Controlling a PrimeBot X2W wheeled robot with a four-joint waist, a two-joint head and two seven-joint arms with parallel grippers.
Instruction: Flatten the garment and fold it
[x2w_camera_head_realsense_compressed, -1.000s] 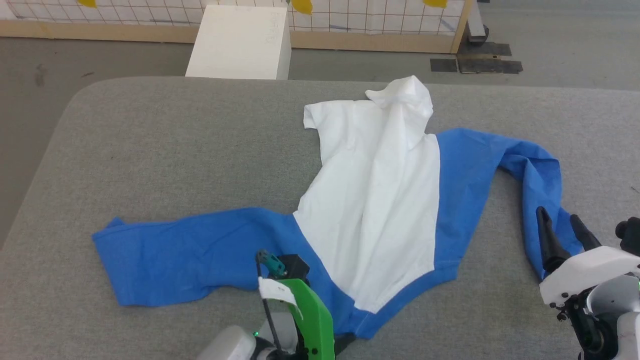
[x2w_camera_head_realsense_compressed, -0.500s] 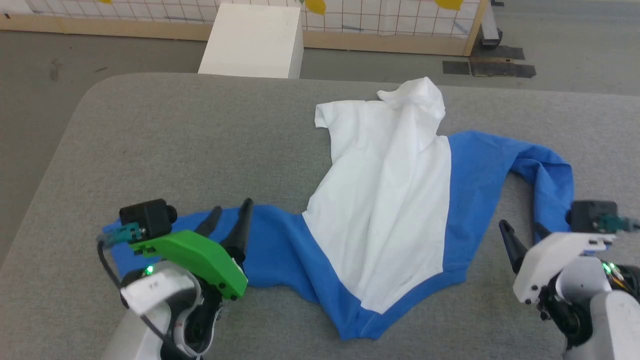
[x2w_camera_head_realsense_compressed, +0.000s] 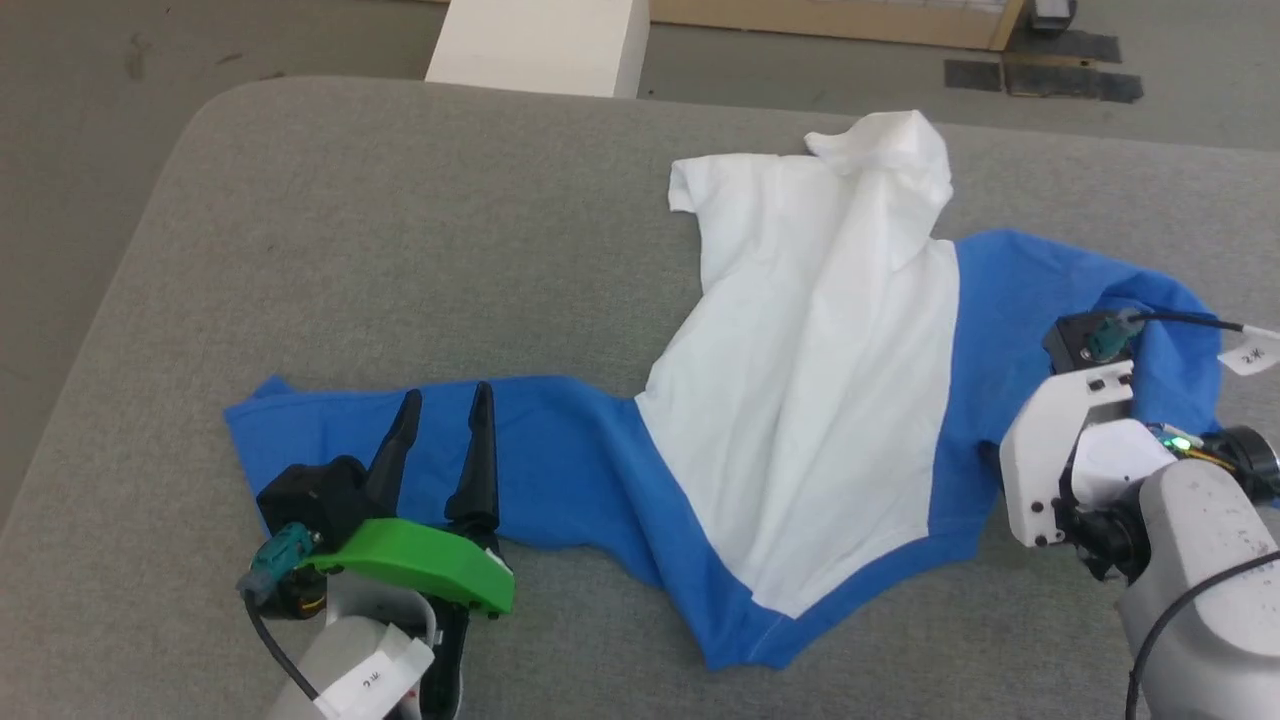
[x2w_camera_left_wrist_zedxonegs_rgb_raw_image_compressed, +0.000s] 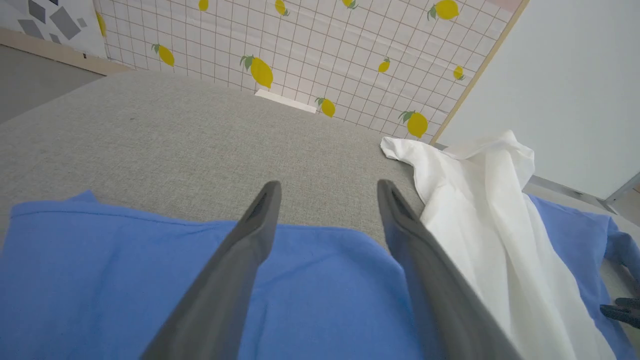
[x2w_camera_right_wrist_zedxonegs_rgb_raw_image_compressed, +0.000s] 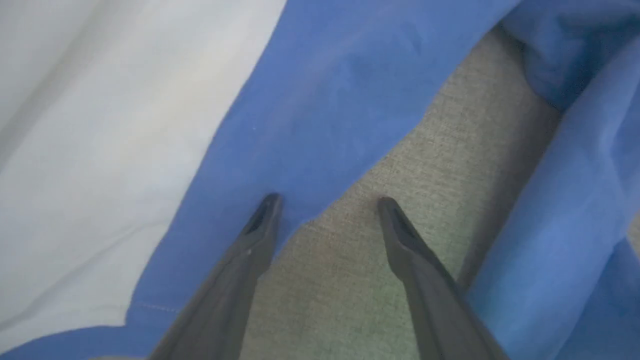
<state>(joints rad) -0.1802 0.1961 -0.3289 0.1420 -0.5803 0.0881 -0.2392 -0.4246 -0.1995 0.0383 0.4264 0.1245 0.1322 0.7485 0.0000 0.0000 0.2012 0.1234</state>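
Soft thin cloth, the garment (x2w_camera_head_realsense_compressed: 820, 400) lies rumpled across the bench (x2w_camera_head_realsense_compressed: 400, 220); expect it light, limp, quick to bunch. Your left gripper (x2w_camera_head_realsense_compressed: 447, 392) over its sleeve and right gripper (x2w_camera_right_wrist_zedxonegs_rgb_raw_image_compressed: 328, 200) at its blue edge have fingers spread, empty. Pinch the blue edge with the right gripper.

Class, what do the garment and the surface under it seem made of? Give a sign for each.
The garment: thin matte cloth, probably cotton; it creases softly. The surface: grey felt-like fabric covering, with a speckled matte weave.
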